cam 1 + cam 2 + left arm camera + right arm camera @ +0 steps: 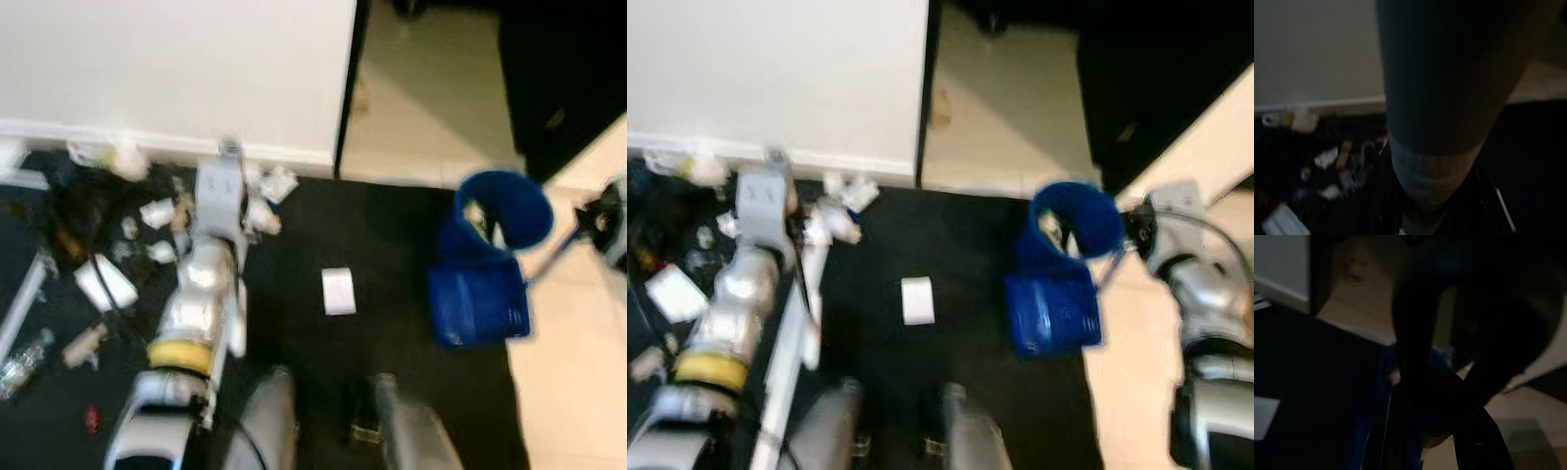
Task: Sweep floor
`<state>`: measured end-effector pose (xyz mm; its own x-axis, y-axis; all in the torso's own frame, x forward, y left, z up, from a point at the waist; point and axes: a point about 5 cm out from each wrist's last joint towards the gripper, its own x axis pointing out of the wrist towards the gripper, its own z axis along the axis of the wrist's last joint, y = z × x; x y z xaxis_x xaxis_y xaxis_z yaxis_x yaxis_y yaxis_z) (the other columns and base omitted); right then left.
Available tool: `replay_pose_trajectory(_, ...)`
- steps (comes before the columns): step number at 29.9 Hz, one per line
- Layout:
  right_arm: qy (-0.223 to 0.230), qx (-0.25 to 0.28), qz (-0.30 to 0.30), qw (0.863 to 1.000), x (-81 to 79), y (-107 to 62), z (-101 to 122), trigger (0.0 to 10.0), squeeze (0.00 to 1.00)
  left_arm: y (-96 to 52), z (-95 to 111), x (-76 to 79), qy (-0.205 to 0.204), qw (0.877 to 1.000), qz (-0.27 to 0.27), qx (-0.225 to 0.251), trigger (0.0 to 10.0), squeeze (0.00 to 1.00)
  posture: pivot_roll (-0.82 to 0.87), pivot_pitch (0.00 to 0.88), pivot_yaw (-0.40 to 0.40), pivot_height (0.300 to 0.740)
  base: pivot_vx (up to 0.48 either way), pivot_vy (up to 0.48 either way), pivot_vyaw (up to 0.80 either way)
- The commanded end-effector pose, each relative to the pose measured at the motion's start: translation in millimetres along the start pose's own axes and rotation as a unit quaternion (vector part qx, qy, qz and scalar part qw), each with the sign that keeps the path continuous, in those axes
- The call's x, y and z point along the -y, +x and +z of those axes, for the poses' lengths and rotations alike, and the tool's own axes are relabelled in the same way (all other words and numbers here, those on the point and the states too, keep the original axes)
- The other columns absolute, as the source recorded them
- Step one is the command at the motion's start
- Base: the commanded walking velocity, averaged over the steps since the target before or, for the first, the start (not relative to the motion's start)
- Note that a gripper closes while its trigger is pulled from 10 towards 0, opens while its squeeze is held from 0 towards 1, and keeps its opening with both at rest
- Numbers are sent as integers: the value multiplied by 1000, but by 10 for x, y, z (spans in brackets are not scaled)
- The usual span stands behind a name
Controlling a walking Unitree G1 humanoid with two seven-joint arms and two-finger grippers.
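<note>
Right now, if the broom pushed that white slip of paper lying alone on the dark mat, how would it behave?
The white paper looks thin and flat, so it is probably very light and would slide easily across the dark mat. Lying flat, it could slip under bristles rather than move ahead. It seems floppy, unlikely to roll.

- A white wall (176,69) with a white baseboard (284,153) runs along the far edge of the floor.
- A dark mat (382,245) covers the floor near the wall.
- Beyond the wall's end, a dark door-frame edge (348,88) borders pale tile flooring (421,108).
- Something black stands at the far right; what it is is unclear.
- Light tile (573,362) lies beside the mat's right edge.
</note>
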<state>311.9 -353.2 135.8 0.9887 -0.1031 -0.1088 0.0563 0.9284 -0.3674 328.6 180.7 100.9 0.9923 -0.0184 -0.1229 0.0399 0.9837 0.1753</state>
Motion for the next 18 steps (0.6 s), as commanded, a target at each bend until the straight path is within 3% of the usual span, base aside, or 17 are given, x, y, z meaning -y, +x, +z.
replay_pose_trajectory(1, 36, -5, -32, 999, 83, -36, -42, 0, 0, -10, -30, 4, -1, 1000, 0, -7, 10000, 0, 92, 157, -60, 740, 0, 0, 0)
replay_pose_trajectory(6, 71, -13, -54, 996, 104, -47, -84, 0, 0, -17, -50, -14, 2, 1000, 3, -12, 10000, 0, 91, 156, -64, 740, 0, 0, 0)
replay_pose_trajectory(7, 83, -17, -61, 995, 106, -50, -101, 1529, 0, -18, -57, -15, 8, 1000, 2, -15, 10000, 0, 92, 153, -66, 740, 0, 0, 0)
replay_pose_trajectory(8, 93, -22, -66, 993, 100, -49, -118, 4824, 0, -18, -61, -14, 12, 1000, 1, -16, 10000, 0, 92, 153, -66, 740, 0, 0, 0)
replay_pose_trajectory(9, 100, -25, -67, 992, 85, -47, -132, 10000, 0, -18, -63, -12, 15, 1000, -1, -17, 10000, 0, 92, 151, -66, 740, 0, 0, 0)
replay_pose_trajectory(11, 103, -27, -67, 992, 75, -45, -139, 10000, 0, -18, -64, -11, 16, 1000, -1, -17, 10000, 0, 92, 151, -66, 740, 0, 0, 0)
replay_pose_trajectory(18, 128, -43, -64, 989, -58, -19, -205, 10000, 0, -14, -75, -24, 19, 999, 4, -25, 10000, 0, 92, 146, -68, 740, 0, -480, 0)
